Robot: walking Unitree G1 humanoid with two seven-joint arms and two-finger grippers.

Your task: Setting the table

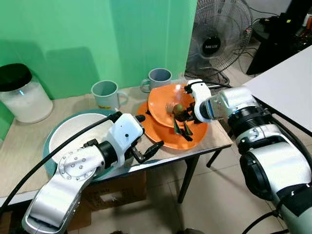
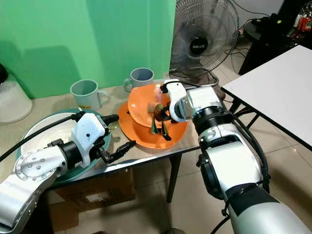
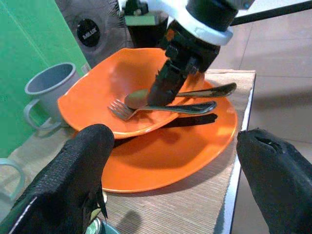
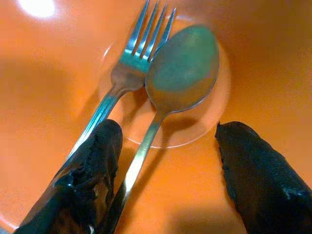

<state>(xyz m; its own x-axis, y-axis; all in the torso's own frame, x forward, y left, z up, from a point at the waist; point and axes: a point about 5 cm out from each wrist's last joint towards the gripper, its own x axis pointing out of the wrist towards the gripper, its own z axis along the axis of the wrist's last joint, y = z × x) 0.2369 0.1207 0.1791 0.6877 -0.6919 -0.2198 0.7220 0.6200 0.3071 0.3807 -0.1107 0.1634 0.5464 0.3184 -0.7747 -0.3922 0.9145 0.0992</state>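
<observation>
An orange bowl [image 1: 161,102] rests tilted on an orange plate [image 1: 163,139] at the right end of the small table. A steel fork [image 4: 139,53] and spoon [image 4: 183,66] lie side by side in the bowl. My right gripper [image 4: 165,129] hangs open just above them; the spoon's handle runs between its fingers and the fork's handle passes under one finger [image 4: 92,165]. My left gripper [image 3: 173,141] is open and holds nothing. It hovers over the table's front edge, pointing at the orange plate from beside the white bowl [image 1: 78,131].
The white bowl sits on a teal plate [image 1: 48,161]. Two grey-blue mugs [image 1: 105,93] [image 1: 160,78] stand behind the dishes. A black-lidded jar [image 1: 22,92] is far left. A fan [image 1: 222,34] and a white table [image 1: 287,87] stand to the right, a cardboard box [image 1: 114,190] underneath.
</observation>
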